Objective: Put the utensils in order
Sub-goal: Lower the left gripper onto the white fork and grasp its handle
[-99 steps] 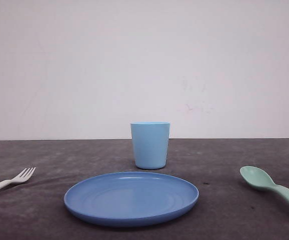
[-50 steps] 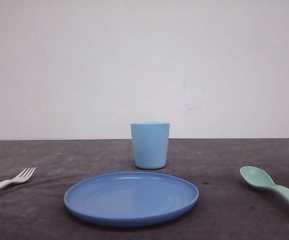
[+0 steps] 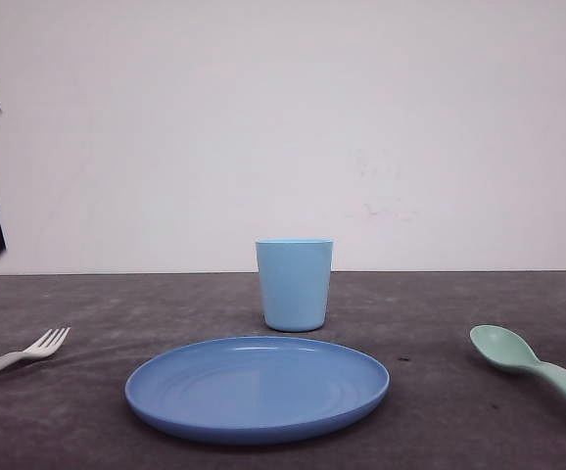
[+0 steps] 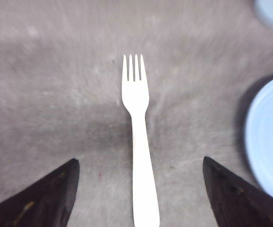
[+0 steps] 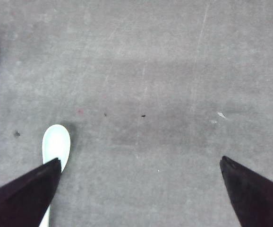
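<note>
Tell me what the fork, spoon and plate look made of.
Fork: white plastic, probably; uniform matte, thick moulded handle. Spoon: mint-green plastic, probably; soft sheen, one piece. Plate: blue, smooth, faint concentric rings and dull highlights; likely plastic or melamine, though glazed ceramic cannot be ruled out.

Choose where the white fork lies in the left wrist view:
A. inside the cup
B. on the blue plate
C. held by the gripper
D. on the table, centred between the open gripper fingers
D: the fork lies flat on the table, between the spread fingers.
</note>
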Motion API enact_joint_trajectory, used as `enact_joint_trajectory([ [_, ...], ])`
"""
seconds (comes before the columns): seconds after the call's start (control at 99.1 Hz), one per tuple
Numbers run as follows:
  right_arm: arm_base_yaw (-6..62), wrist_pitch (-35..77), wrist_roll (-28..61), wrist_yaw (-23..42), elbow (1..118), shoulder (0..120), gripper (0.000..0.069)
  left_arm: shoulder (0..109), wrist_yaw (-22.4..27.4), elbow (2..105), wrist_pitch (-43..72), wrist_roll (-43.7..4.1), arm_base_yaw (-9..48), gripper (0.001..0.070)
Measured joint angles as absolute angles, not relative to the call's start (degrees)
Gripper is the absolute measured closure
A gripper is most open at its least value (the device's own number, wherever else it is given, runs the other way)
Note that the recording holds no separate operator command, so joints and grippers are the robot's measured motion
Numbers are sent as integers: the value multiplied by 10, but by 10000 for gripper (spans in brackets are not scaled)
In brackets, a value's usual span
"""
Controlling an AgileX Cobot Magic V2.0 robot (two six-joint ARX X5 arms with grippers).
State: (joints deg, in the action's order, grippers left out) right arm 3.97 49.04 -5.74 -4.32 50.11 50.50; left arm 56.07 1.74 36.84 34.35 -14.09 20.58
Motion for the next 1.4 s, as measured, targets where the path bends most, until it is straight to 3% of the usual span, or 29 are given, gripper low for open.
enact_joint_trajectory([
  [0.363,40,498,-57,-43,501,505,12,687,-42,368,254,-145,260,201],
  [0.777,40,500,-57,-43,501,505,12,773,-46,368,206,-144,261,209],
  [0.868,40,500,-57,-43,501,505,12,776,-50,368,203,-144,261,274],
  [1.08,40,500,-57,-43,501,505,12,777,-56,368,201,-144,261,516],
  [1.221,40,500,-57,-43,501,505,12,778,-54,368,199,-145,261,624],
  [1.291,40,500,-57,-43,501,505,12,778,-52,369,199,-145,261,663],
  [1.402,40,500,-57,-43,501,505,12,778,-51,369,199,-145,261,667],
])
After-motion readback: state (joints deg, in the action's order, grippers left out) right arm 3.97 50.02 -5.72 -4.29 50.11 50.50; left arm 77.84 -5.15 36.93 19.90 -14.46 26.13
